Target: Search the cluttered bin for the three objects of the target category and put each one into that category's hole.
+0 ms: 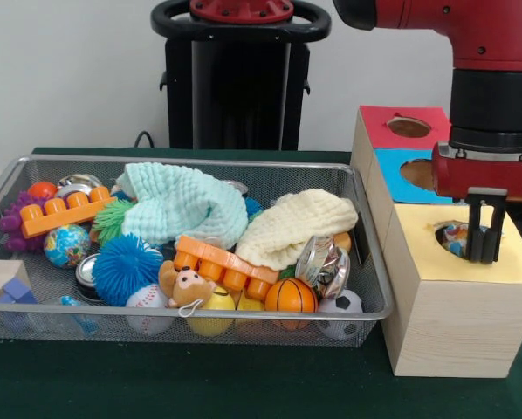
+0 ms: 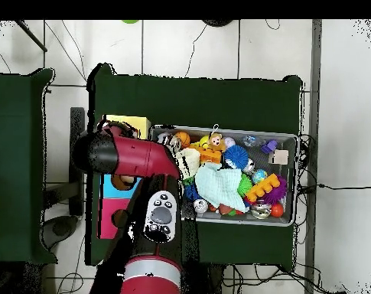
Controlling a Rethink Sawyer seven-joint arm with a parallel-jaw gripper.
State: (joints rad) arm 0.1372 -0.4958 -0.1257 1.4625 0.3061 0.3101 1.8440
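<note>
You are facing the robot across a dark green bench [image 1: 200, 384]. The red and black arm [image 1: 492, 52] comes down from the top right and ends over the pale wooden box [image 1: 457, 323] at the near right.

The largest thing is the cluttered bin [image 1: 366, 310], a wide silver mesh basket filling the left and middle of the bench, just beside the boxes. In the overhead view the bin [image 2: 289, 180] lies to the right of the arm.

Inside the bin, a mint knitted cloth [image 1: 178, 205] is heaped at the far middle, and a cream knitted cloth [image 1: 300, 227] lies to its right. An orange block strip [image 1: 65, 212] sits at the far left, another orange block piece [image 1: 222, 259] near the middle. Along the near edge are a blue spiky ball [image 1: 126, 266], a small brown bear [image 1: 184, 285], an orange basketball [image 1: 290, 295] and a soccer ball [image 1: 341, 307].

Three boxes stand in a row at the right: red surround [image 1: 379, 131] farthest, blue surround [image 1: 396, 179] in the middle, yellow surround [image 1: 497, 257] nearest.

The tool [image 1: 482, 249] hangs with its dark tips above the right edge of that category's hole [image 1: 453, 237] in the yellow top. You can tell from the front view that it is clenched. A patch of white cloth printed with colours [image 1: 454, 236] shows inside the hole, just left of the tool.
</note>
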